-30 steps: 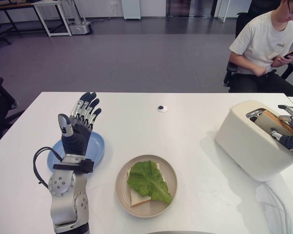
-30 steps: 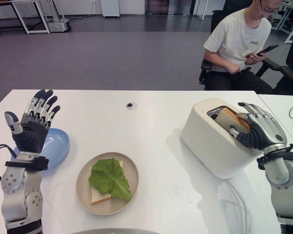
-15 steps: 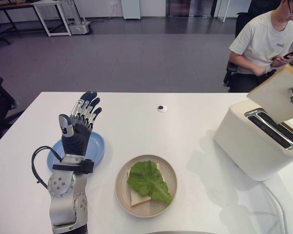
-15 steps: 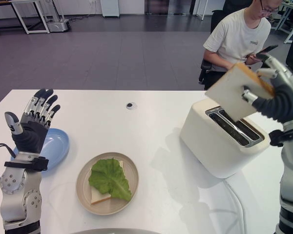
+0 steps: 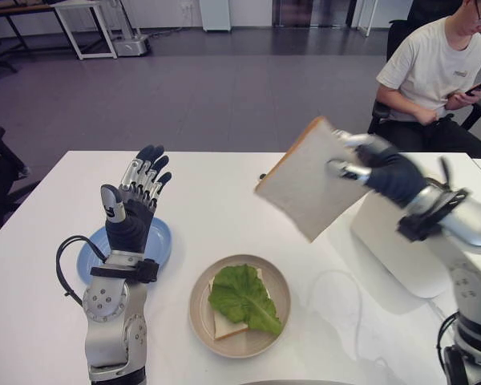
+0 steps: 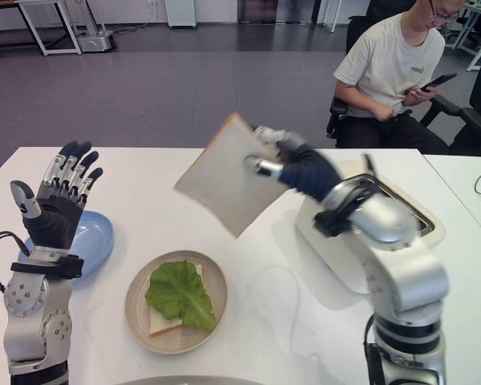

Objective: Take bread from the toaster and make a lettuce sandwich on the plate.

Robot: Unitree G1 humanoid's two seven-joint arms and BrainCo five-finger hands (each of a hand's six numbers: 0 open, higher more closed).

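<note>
White table [image 5: 224, 208] (grey floor [image 5: 208, 96] behind) bears the plate [image 5: 197, 313].

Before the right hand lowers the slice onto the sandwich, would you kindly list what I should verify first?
1. Bread slice gripped by right hand: ok, held at one edge, tilted.
2. Bread slice clear of toaster: ok, in the air.
3. Lettuce lies on bottom slice on plate: ok.
4. Bread slice centred over plate: not ok, it hangs toward the toaster side.
5. Left hand out of the way: ok, raised open by the blue dish.
</note>
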